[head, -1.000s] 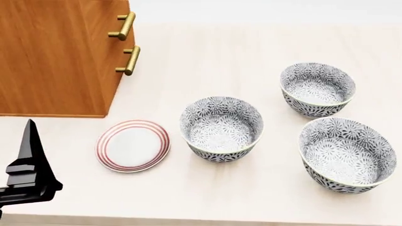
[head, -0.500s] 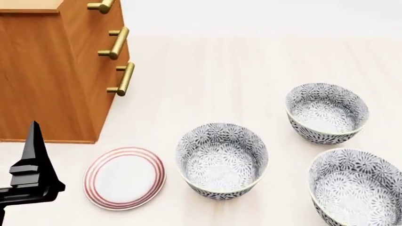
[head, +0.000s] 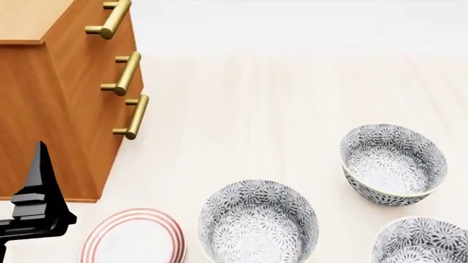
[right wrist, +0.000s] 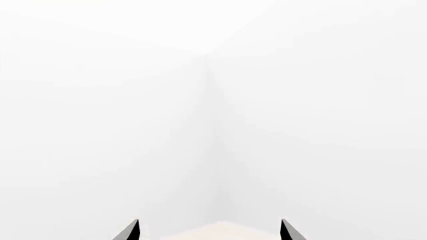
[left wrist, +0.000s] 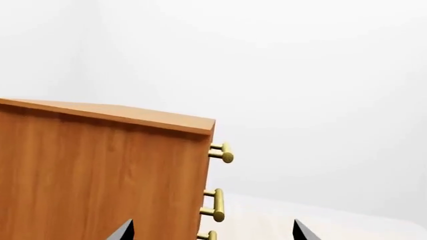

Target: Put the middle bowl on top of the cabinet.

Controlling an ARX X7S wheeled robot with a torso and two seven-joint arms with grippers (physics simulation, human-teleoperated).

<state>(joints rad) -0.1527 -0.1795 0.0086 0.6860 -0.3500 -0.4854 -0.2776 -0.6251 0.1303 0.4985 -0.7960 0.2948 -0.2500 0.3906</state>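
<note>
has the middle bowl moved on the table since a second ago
No. The middle bowl sits lower in the head view, but so do the plate and cabinet; the camera tilted, not the bowl.

Super bright, flat sim lighting, everything crisp, no blur or edge warping. Only faint soft shadows under the bowls on the pale counter (head: 292, 109). Right wrist view is basically washed-out white, almost no contrast.
</note>
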